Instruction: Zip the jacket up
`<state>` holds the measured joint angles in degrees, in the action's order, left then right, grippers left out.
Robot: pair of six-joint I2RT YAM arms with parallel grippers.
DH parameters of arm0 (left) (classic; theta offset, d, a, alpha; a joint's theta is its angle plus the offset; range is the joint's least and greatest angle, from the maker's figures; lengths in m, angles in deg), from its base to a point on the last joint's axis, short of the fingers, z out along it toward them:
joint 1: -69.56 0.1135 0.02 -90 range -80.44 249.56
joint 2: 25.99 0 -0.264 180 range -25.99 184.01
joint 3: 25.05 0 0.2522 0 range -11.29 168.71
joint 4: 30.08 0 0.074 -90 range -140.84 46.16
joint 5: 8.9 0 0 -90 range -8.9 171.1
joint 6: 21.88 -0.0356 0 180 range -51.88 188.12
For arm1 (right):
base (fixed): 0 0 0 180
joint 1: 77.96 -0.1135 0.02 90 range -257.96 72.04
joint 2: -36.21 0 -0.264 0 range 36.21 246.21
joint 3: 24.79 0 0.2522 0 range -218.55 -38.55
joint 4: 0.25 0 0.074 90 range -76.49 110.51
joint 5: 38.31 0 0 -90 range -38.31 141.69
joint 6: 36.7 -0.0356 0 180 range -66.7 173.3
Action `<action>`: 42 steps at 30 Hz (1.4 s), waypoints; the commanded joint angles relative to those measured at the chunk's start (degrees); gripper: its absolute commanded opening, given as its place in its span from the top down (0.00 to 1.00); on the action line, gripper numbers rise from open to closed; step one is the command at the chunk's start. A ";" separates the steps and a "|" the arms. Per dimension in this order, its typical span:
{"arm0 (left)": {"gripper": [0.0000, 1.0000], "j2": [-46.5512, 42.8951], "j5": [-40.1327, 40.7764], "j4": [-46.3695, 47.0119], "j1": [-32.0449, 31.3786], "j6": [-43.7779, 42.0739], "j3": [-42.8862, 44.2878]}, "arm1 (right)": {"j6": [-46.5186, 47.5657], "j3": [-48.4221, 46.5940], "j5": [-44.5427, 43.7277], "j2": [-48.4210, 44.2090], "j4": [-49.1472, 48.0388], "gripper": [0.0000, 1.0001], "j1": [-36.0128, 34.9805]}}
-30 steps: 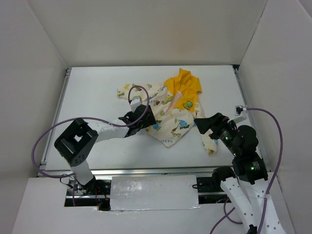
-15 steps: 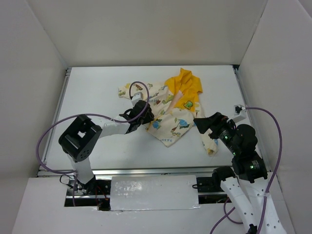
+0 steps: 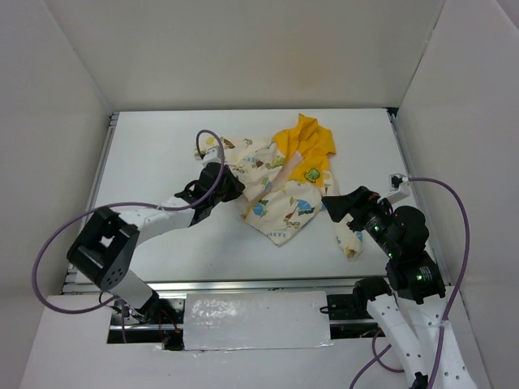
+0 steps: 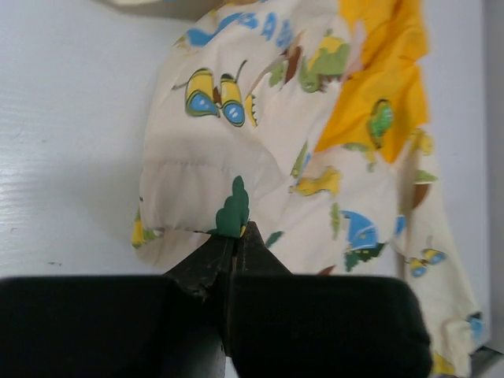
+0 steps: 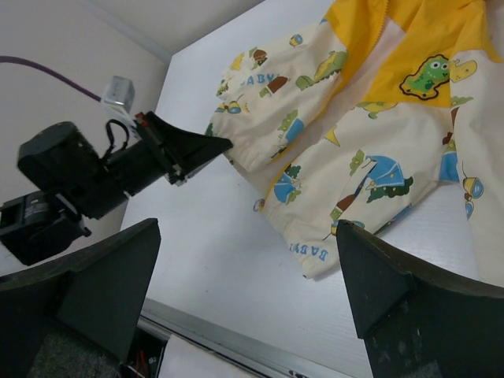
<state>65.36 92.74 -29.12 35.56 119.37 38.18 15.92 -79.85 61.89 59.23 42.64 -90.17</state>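
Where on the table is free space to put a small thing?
Bare table lies left of the jacket, beyond the left arm; along the near edge between the arms; and in the far right corner beside the hood. The middle, around the left gripper and right gripper, is crowded.

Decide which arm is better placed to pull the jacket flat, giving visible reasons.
Left. The left fingers are shut on the jacket edge; the right fingers stand open, holding nothing.
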 commanded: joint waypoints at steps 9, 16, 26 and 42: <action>1.00 -12.60 -10.13 -2.24 1.22 2.01 -7.28 | 1.35 -1.86 2.37 0.62 -2.14 0.00 0.08; 0.98 -16.72 -14.37 -5.57 1.30 7.46 -14.57 | 1.18 -1.94 3.16 1.58 -2.05 0.00 0.17; 0.89 -23.06 12.52 -18.40 1.39 10.89 -18.19 | 0.82 -0.45 5.27 1.58 -3.37 0.00 0.17; 0.23 -26.63 20.70 -31.06 -3.08 3.70 -7.29 | 2.41 0.34 6.76 2.37 -3.81 0.00 0.08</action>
<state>44.73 110.93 -57.68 34.42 126.71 27.34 16.99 -79.46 67.64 61.14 41.78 -90.17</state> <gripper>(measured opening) 0.765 0.999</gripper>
